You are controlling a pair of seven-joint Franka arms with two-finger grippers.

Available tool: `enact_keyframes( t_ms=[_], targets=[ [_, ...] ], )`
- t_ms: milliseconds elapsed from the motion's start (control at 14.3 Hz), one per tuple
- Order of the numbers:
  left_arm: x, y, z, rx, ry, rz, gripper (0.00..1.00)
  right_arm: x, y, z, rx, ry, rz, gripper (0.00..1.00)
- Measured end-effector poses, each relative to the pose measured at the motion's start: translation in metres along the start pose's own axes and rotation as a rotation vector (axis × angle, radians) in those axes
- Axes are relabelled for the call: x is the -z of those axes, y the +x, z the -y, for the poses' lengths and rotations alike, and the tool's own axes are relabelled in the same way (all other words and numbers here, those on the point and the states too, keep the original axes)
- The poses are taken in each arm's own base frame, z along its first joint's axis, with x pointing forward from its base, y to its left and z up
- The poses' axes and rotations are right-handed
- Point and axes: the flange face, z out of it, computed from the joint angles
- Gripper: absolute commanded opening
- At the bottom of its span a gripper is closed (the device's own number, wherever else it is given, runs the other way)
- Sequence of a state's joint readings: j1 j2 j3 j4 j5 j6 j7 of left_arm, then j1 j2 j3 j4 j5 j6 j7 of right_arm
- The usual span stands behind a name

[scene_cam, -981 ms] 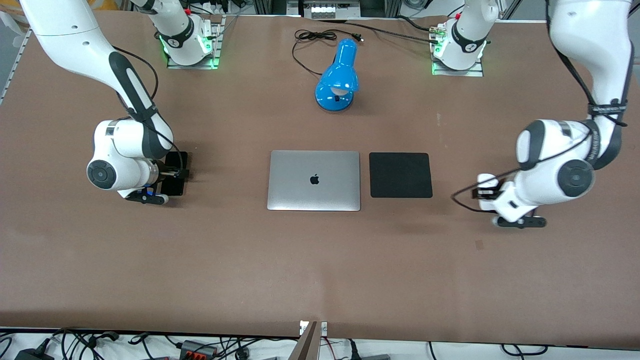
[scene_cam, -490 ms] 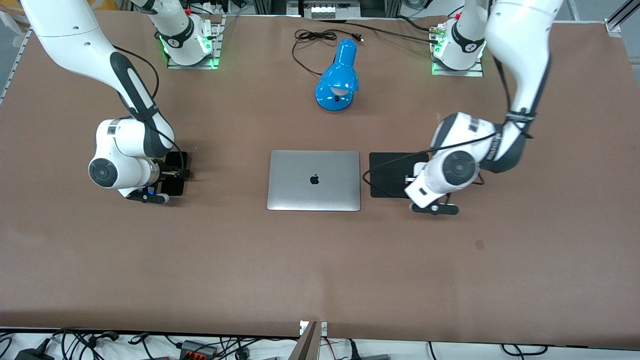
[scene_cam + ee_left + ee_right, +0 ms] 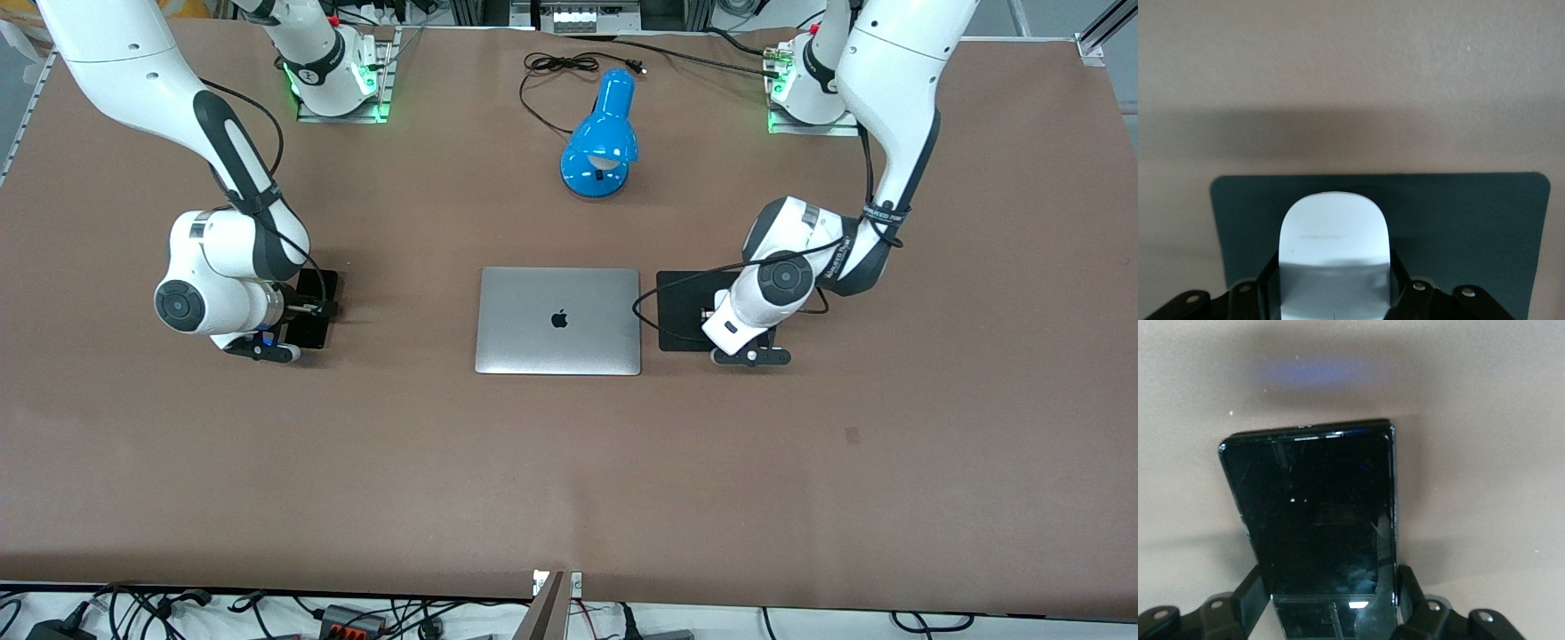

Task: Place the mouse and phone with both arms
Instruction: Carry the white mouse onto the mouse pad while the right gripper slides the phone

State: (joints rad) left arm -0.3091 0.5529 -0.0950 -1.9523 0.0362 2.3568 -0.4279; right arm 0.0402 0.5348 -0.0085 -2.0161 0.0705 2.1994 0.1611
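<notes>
The brown surface point(image 3: 569, 462) fills nearly the whole front view. In the middle of the frame lies a closed silver laptop point(image 3: 557, 321), and above it, at upper centre, a blue lamp point(image 3: 601, 138) with its cord. Just beside the laptop, right of centre in the frame, lies the square black mouse pad point(image 3: 689, 307).

Of the 2 arms, the left arm point(image 3: 889, 133) comes from the upper right of the frame and its left gripper point(image 3: 718, 313) hangs over the mouse pad. In the left wrist view the jaws are clamped on the white mouse point(image 3: 1335, 257), which is above the pad point(image 3: 1458, 227).

The right arm point(image 3: 151, 98) comes from the upper left; its right gripper point(image 3: 307, 308) is at middle left of the frame. The jaws are clamped on the black phone point(image 3: 1315, 520), which is low over the bare surface; I cannot tell if it touches.

My judgement: the step in hand is the setting down. To do it well, the mouse should go down flat near the middle of the pad, and the jaws should part only when it rests. The phone needs the same care, because its glossy face can slip or tip.
</notes>
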Motion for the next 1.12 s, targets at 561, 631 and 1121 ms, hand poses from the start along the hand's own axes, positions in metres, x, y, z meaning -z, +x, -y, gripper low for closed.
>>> enact_keyframes(
  t_ms=[561,631,1121],
  targets=[
    [-0.009,-0.007,0.000,0.003,-0.023,-0.052,1.00,0.004,-0.008,0.043,0.053,0.026,0.006,0.62],
    [-0.001,-0.003,0.000,0.005,-0.030,-0.070,1.00,0.005,-0.012,0.060,0.064,0.032,0.004,0.63],
    [0.137,0.039,0.025,0.009,-0.006,-0.147,1.00,0.001,-0.042,0.161,0.035,0.067,-0.058,0.65]
  ],
)
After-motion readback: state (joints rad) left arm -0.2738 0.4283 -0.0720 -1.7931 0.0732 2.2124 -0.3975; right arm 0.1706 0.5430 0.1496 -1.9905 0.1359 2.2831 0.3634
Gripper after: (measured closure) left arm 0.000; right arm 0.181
